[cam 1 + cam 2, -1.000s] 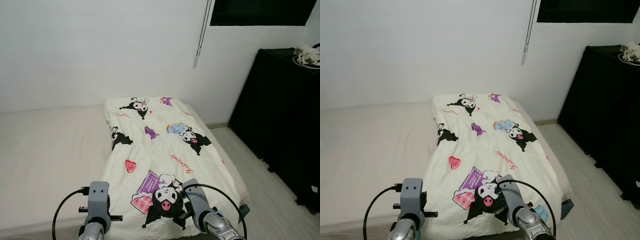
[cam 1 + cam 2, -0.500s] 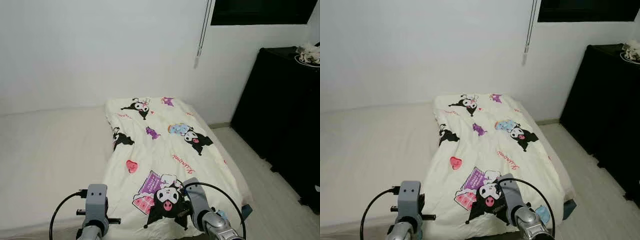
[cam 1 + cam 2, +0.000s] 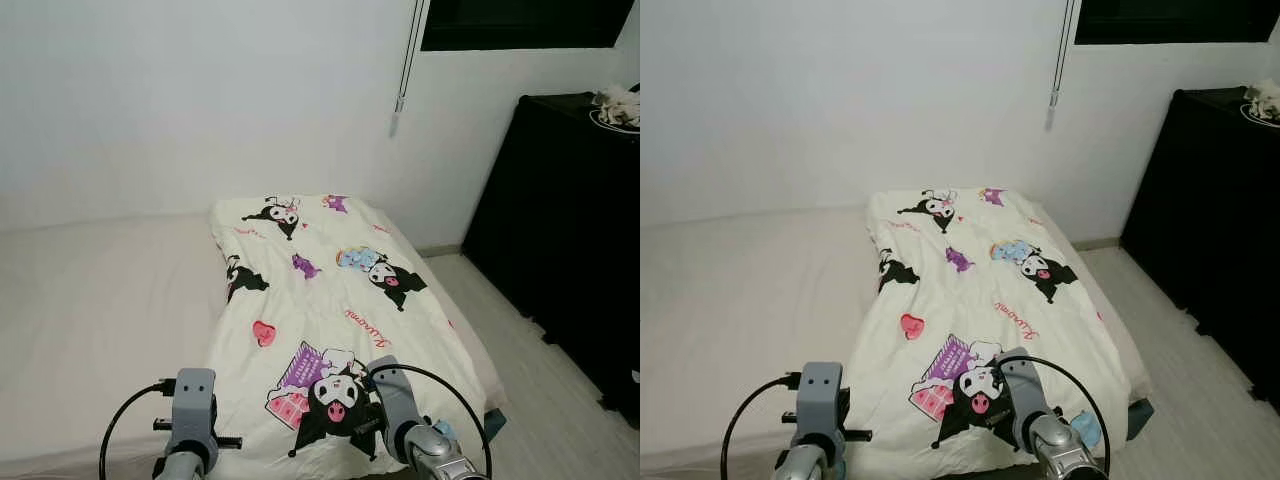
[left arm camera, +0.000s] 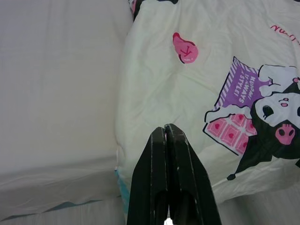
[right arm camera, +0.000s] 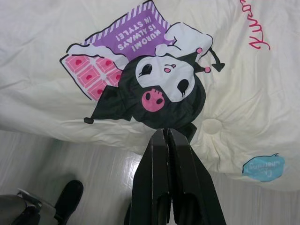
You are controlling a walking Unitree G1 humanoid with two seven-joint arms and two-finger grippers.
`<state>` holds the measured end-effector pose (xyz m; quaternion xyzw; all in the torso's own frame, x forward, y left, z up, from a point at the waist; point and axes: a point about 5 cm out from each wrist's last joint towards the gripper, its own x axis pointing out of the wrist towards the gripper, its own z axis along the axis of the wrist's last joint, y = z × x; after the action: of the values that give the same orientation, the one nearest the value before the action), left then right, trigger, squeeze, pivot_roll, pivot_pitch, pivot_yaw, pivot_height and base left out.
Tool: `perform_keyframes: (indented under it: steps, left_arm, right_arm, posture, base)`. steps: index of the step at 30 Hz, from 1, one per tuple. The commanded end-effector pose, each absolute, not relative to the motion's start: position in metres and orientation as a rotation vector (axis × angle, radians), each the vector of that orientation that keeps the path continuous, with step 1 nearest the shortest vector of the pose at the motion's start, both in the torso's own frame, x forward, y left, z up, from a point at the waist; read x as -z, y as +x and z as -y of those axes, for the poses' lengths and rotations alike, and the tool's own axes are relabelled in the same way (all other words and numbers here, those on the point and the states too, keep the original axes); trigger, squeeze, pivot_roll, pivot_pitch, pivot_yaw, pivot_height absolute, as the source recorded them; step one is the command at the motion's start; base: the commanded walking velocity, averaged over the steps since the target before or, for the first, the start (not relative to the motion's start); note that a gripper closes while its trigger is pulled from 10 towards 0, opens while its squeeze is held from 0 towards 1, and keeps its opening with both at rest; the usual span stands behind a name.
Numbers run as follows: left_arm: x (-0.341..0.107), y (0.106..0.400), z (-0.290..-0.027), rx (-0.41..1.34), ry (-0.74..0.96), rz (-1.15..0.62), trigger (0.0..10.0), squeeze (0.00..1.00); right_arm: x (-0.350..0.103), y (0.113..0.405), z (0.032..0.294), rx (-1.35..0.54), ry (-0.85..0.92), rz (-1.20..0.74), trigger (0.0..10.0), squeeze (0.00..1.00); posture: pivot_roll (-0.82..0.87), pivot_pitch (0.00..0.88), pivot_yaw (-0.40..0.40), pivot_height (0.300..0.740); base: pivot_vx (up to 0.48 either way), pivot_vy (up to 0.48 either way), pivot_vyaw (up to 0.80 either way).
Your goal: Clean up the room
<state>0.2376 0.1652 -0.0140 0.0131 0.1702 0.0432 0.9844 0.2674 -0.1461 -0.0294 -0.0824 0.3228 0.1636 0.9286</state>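
Left eye view, cartoon blanket (image 3: 330, 300) on bed (image 3: 90, 300), black dresser (image 3: 570, 230) nearby

Both silver arms are raised low in front of the body, wrists level, each trailing a looped black cable. The left gripper (image 4: 165, 129) points forward and down, its two black fingers pressed together and holding nothing. The right gripper (image 5: 164, 132) is posed alike, fingers closed tip to tip, also unladen.

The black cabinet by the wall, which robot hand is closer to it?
Right. The right gripper hangs over the blanket's foot edge, on the black cabinet's side; the left gripper is at the blanket's other edge, farther away.
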Motion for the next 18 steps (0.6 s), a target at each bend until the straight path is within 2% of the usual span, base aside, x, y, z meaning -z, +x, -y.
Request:
perform_keyframes:
  steps: [1,6,10,18]
  left_arm:
    - [0.0181,0.2335,-0.1668,-0.081,0.037,-0.366,10.0,0.0]
    - [0.0198,0.2309,-0.1648,-0.073,0.045,-0.371,10.0,0.0]
    - [0.0211,0.2288,-0.1629,-0.083,0.04,-0.372,10.0,0.0]
    - [0.0215,0.2235,-0.1618,-0.112,0.025,-0.363,10.0,0.0]
  right_arm:
    - [0.0326,0.2641,0.1472,-0.327,-0.169,-0.681,10.0,0.0]
    - [0.0329,0.2635,0.1468,-0.348,-0.21,-0.679,10.0,0.0]
    - [0.0321,0.2641,0.1455,-0.38,-0.217,-0.679,10.0,0.0]
    - [0.0319,0.2634,0.1437,-0.438,-0.241,-0.68,10.0,0.0]
  posture:
    - [-0.07,0.0,-0.04,0.74]
    - [-0.07,0.0,-0.05,0.74]
    - [-0.06,0.0,-0.1,0.74]
    - [-0.04,0.0,-0.116,0.74]
  base:
    - [0.0,0.0,0.0]
    - [0.0,0.0,0.0]
    - [0.0,0.0,0.0]
    - [0.0,0.0,0.0]
